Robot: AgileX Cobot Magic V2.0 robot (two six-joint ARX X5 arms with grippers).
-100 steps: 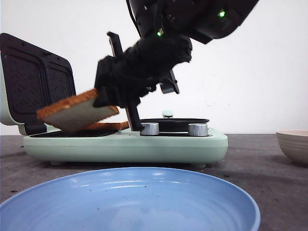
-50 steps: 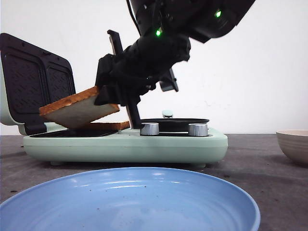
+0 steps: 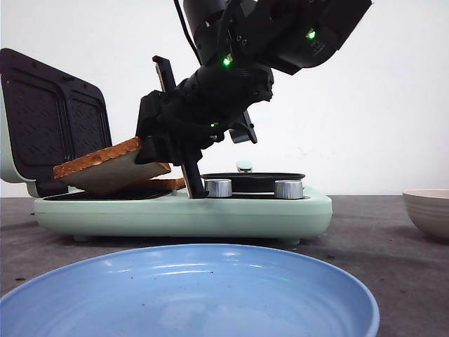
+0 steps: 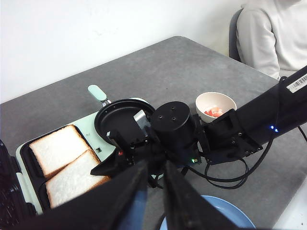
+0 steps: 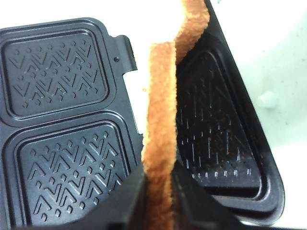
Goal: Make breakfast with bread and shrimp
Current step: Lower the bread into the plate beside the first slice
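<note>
Right pincer (image 3: pixel 151 144): clamped on the crust edge of one square slice of white bread with golden-brown crust (image 3: pixel 109 167). The slice is held tilted, its free end lowest, just above the left bay of the mint-green sandwich maker with black plates (image 3: pixel 210 210). Its ridged lid (image 3: pixel 52 119) stands open.

A second slice of white bread (image 4: pixel 58 147) lies flat in the bay farther from the pincer.

Left pincer (image 4: pixel 152 201): raised above the grey table (image 4: pixel 192 72), fingers near together, nothing seen between them.

Also on the table: a blue round plate (image 3: pixel 189 295) and a cream bowl holding pink pieces (image 4: pixel 216 106).
</note>
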